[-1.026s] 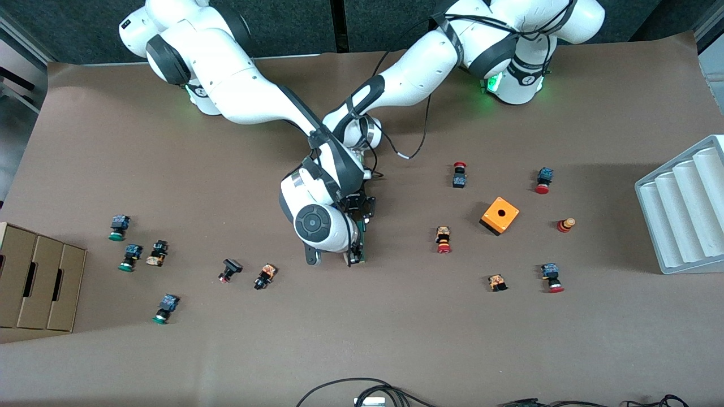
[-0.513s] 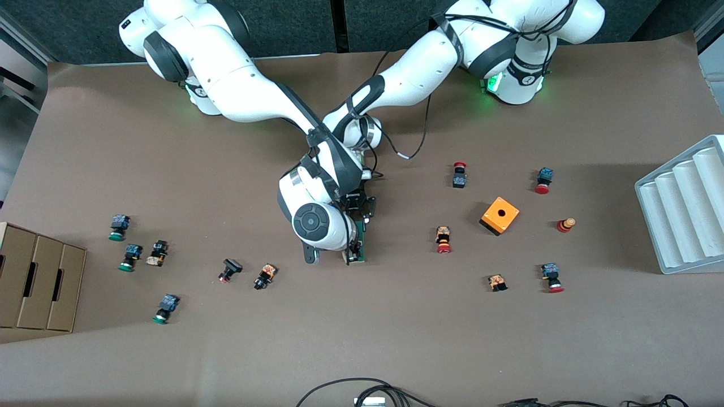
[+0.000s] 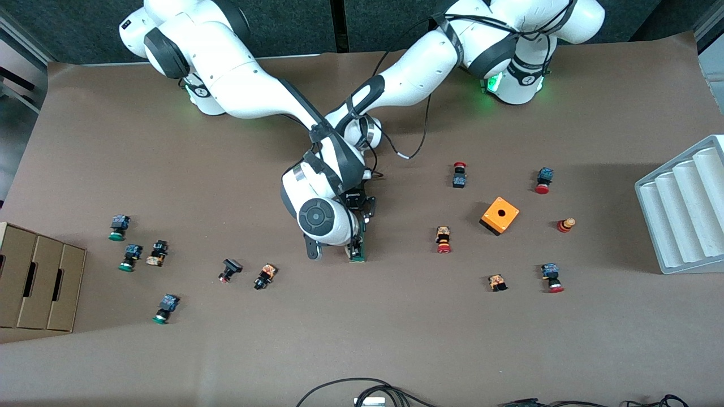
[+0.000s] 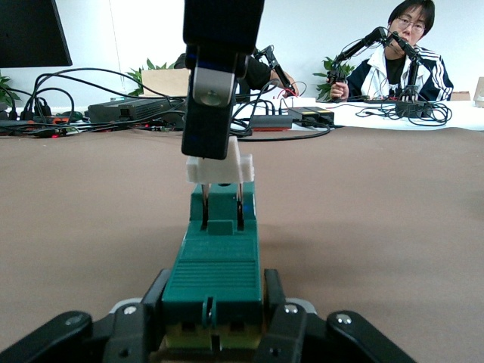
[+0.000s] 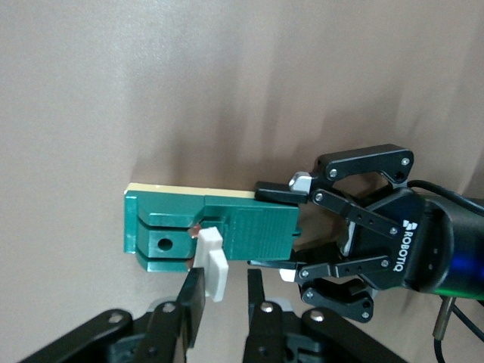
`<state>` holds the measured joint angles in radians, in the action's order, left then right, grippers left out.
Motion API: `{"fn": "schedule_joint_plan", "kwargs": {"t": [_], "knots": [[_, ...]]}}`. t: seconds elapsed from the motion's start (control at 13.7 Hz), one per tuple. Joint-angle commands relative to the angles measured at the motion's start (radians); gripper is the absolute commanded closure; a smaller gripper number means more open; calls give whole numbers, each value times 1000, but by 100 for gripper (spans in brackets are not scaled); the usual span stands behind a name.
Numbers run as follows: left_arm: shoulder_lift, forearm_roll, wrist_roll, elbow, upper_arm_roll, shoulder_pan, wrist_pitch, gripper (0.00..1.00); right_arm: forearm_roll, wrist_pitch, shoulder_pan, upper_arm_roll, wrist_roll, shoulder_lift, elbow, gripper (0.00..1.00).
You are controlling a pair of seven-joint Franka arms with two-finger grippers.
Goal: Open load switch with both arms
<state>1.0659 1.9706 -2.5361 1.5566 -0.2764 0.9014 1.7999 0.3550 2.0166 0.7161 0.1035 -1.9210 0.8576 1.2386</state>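
The load switch (image 3: 358,252), a narrow dark-green block, lies on the brown table mid-way between the arms. My left gripper (image 3: 362,221) is shut on the end nearer the bases, with a finger against each side of the block (image 4: 215,265). At the end nearer the front camera, my right gripper (image 3: 354,247) comes down from above. Its fingers (image 5: 193,302) stand on either side of the switch's white piece (image 5: 215,265) and are shut on it. The left wrist view shows that white piece (image 4: 219,168) under the right gripper's dark finger.
An orange cube with a hole (image 3: 499,215) and red-capped push-buttons (image 3: 443,239) lie toward the left arm's end. Green-capped buttons (image 3: 130,257) lie toward the right arm's end by a cardboard box (image 3: 34,282). A white ridged tray (image 3: 684,209) stands at the left arm's end.
The right gripper's fingers have closed in on the white piece and its wrist has shifted slightly toward the bases. The left gripper has kept its hold.
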Motion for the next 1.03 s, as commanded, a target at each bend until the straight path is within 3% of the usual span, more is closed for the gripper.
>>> {"fn": "schedule_joint_plan", "kwargs": {"t": [0.0, 0.95], "knots": [[26, -2, 8, -27, 3, 19, -4, 46, -25, 1, 11, 4, 2, -22, 45, 71], [25, -1, 5, -26, 3, 21, -7, 46, -47, 47, 40, 5, 1, -15, 84, 71]]}}
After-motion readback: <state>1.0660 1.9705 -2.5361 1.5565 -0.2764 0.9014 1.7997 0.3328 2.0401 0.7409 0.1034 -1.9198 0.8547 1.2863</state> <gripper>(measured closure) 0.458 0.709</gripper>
